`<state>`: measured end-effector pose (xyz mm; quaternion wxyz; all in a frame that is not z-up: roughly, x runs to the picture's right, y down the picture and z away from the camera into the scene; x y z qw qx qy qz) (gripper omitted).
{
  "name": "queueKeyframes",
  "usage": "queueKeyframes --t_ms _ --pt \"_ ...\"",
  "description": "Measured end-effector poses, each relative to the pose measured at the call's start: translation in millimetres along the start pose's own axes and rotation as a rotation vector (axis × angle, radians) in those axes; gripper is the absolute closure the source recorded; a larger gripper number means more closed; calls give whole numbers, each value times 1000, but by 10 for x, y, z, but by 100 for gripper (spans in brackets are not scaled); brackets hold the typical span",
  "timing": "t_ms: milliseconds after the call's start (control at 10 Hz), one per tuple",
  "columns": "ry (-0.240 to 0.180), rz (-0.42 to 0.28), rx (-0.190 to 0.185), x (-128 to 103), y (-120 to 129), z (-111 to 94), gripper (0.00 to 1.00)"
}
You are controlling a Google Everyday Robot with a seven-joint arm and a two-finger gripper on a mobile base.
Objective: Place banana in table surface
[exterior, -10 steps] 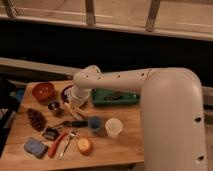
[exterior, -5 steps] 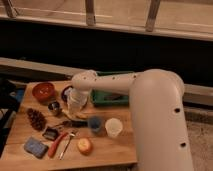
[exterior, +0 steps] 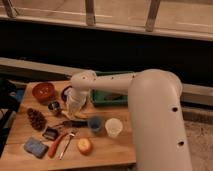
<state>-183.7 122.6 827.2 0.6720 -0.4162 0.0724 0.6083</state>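
Observation:
My white arm reaches in from the right across the table surface [exterior: 117,150], a light brown wooden top. The gripper [exterior: 75,109] hangs from the wrist and points down at the table's middle left, between a small metal cup and the green tray. A pale yellow piece that looks like the banana [exterior: 86,107] shows at the gripper's lower right side, low over the wood. The gripper's body hides the rest of it, so I cannot tell whether it is held or lying on the wood.
A red bowl [exterior: 44,91], metal cup [exterior: 54,106] and pine cone [exterior: 36,119] stand left of the gripper. In front are a blue cup [exterior: 94,124], white cup [exterior: 113,127], round orange fruit [exterior: 84,145], red-handled tool [exterior: 57,145] and blue sponge [exterior: 35,147]. A green tray [exterior: 112,96] lies behind the arm.
The arm has shifted only a little. The gripper has stayed over the same spot by the metal cup and sits slightly lower.

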Motion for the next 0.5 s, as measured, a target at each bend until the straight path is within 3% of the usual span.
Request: queueKeyframes --t_ms 500 --pt "-69 2 3 -68 16 -243 25"
